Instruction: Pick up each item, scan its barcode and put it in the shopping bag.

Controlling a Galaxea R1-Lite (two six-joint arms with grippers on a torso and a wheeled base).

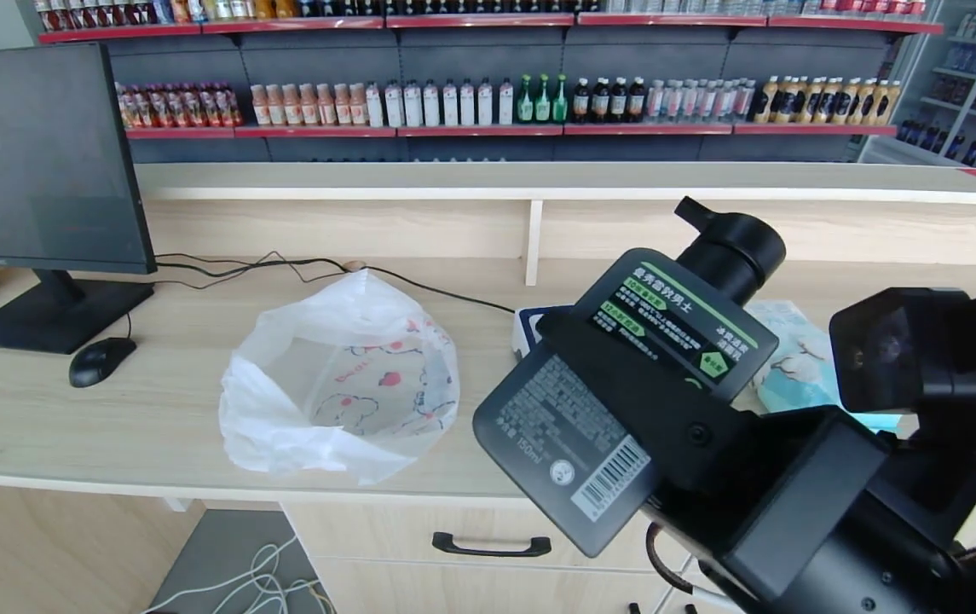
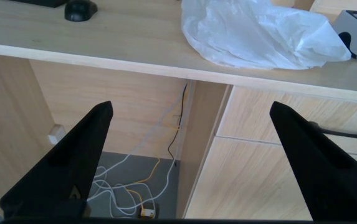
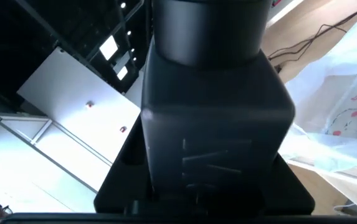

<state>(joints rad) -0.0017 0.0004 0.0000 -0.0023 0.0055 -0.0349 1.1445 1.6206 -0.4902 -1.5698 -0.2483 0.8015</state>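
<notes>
Pump bottle (image 1: 568,426) clamped in your right gripper (image 1: 675,418), just beside the shopping bag (image 1: 343,375)
Barcode face tilted up, likely for scanning; left gripper (image 2: 187,168) hangs spread wide, lower than the bag

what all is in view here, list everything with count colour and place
pump bottle: 1, black with green label, held above the counter's right side, barcode towards the head camera
shopping bag: 1, white with red print, open on the counter's middle
small box: 1, white with dark top, right of the shopping bag
packet: 1, light blue, on the counter behind the pump bottle
monitor: 1, black, counter's left end
mouse: 1, black, beside the monitor stand
cables: several, black, behind the shopping bag
counter: 1, light wood
drink bottles: many, mixed colours, red shelves behind
right claw: 1, black, shut on the pump bottle
left claw: 1, black, open, below the counter's front edge
</notes>
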